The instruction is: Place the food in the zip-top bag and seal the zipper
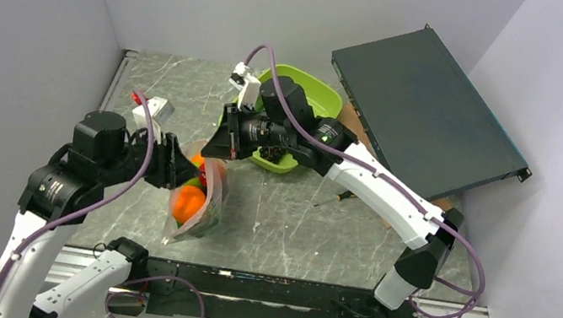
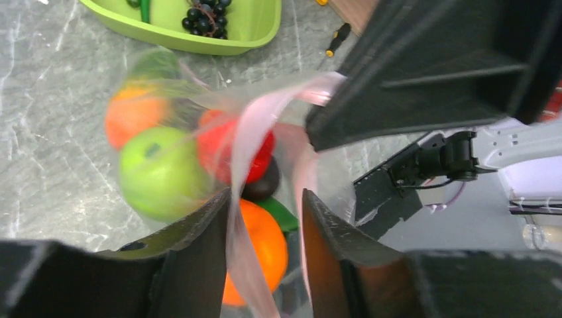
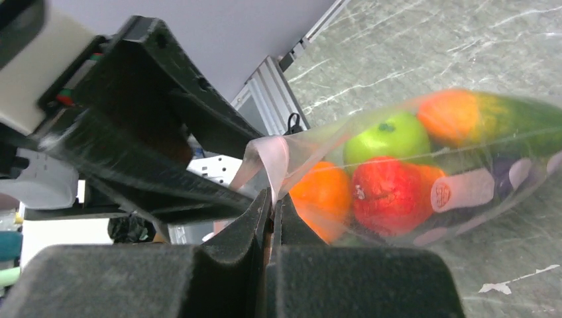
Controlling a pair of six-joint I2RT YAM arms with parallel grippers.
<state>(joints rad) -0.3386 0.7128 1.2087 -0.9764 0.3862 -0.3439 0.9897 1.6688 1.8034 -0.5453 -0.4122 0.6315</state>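
zip-top bag (image 1: 208, 196) over grey marbled table (image 1: 294, 217); pale walls (image 1: 18, 23) left, back, right.

Robotics lab test cell. A marble-patterned table (image 1: 287, 211) is boxed in by plain grey walls (image 1: 19, 15) on three sides. Two cabled robot arms (image 1: 379, 192) are mounted along an aluminium rail (image 1: 74, 259) at its near edge; a rack-mount electronics unit (image 1: 431, 110) leans at its far right corner.

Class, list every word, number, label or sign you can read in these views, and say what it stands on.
No text can be read in any view.
Round mark on a pale toy inside the zip-top bag: too blurred to read.
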